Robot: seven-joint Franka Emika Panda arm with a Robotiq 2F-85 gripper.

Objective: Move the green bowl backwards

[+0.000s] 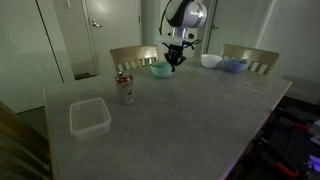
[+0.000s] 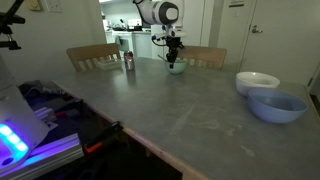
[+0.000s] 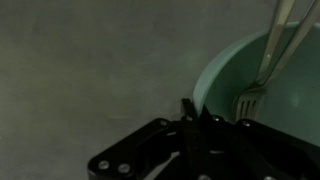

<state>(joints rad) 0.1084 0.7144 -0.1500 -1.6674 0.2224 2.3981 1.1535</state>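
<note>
The green bowl (image 1: 159, 70) is a pale mint bowl near the table's far edge, in front of a wooden chair. It shows in both exterior views (image 2: 177, 68). In the wrist view the green bowl (image 3: 235, 70) fills the right side and holds a metal fork (image 3: 252, 98). My gripper (image 1: 174, 63) comes down from above onto the bowl's rim (image 2: 176, 60). In the wrist view the gripper's fingers (image 3: 193, 112) are closed together with the bowl's near rim between them.
A soda can (image 1: 125, 90) stands beside the bowl, also in the exterior view (image 2: 129, 63). A clear plastic container (image 1: 89, 117) lies on the table. A white bowl (image 2: 257, 82) and a blue bowl (image 2: 276, 105) sit together. Wooden chairs (image 1: 250, 57) line the far edge.
</note>
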